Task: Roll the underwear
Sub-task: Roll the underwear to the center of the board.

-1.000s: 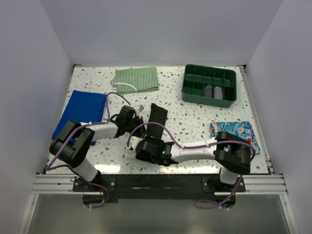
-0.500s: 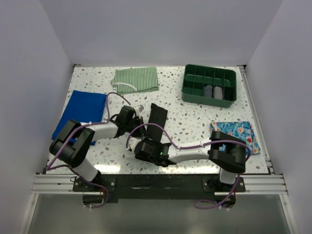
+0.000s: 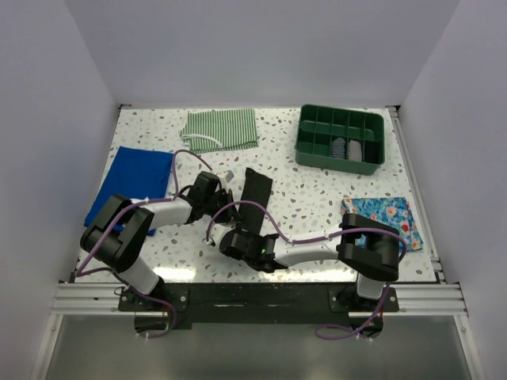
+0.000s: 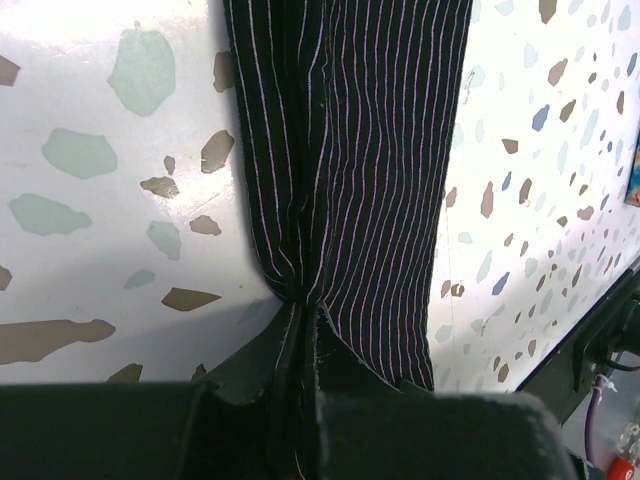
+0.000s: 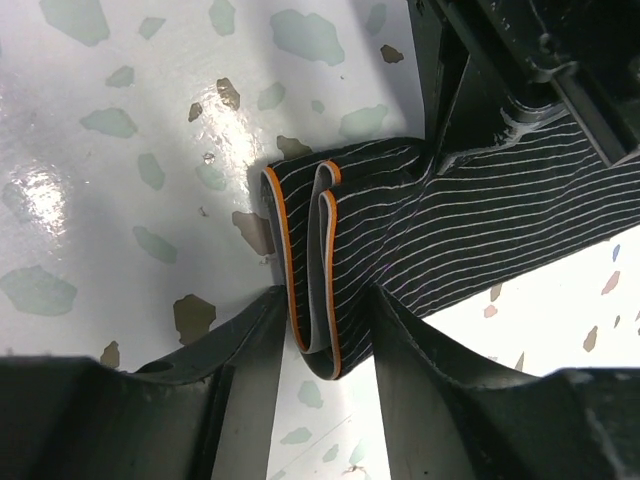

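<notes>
Two grippers on underwear (image 3: 255, 188), dark pinstriped strip lying mid-desk (image 3: 317, 215): left gripper (image 4: 300, 345) pinches bunched side edge; right gripper (image 5: 322, 320) is closing around near end, orange-trimmed folds (image 5: 300, 250) standing between its fingers. Far side: green tray (image 3: 337, 166), striped cloth (image 3: 222, 128).

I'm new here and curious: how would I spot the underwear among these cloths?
On the speckled table, look at the middle. The underwear is the narrow strip there, black with thin pale pinstripes and an orange-edged band; the green striped cloth, blue cloth and floral cloth lie nearer the edges.
</notes>
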Controlling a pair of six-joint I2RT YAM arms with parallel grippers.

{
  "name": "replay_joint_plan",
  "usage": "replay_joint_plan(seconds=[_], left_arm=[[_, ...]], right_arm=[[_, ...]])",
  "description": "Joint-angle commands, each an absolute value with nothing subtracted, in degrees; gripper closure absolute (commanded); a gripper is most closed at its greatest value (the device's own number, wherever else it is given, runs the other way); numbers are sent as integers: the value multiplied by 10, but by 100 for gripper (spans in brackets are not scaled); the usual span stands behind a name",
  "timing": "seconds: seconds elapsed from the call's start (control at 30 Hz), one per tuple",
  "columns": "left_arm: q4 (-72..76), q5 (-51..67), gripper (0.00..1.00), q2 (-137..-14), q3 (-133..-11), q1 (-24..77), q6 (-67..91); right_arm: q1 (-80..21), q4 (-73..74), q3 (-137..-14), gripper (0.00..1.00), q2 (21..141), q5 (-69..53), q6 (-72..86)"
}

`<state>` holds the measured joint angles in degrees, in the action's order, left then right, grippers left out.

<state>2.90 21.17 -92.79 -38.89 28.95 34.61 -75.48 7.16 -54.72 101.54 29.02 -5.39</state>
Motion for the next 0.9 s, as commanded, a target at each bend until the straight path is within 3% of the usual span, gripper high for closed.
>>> replay_joint_plan(seconds=[0.0,0.27,0.33,0.57,0.63,0.7,0.73,0.8,0.87], left_arm=[[-52,159,100,-953,-371,282,301],[-52,161,100,-950,-370,282,301],[-52,161,100,-948,-370,282,301],[-57,156,98,-936,-375,281,301],[-59,151,87,-928,-377,280,303],[-59,146,83,-922,-379,277,305],[-59,144,71,-915,-379,276,308],[-60,141,65,-904,-382,270,312],[-63,134,47,-895,-385,265,318]], right_arm=[[-756,90,-540,60,1031,282,-42],[-751,78,-553,77,1040,266,-43],[-747,77,-557,87,1040,254,-41],[-729,95,-570,100,1024,205,-35],[-717,104,-574,100,1017,188,-33],[-708,108,-576,100,1011,155,-28],[-698,112,-577,100,1009,142,-26],[-689,114,-578,100,1001,114,-21],[-676,113,-577,100,995,98,-17]])
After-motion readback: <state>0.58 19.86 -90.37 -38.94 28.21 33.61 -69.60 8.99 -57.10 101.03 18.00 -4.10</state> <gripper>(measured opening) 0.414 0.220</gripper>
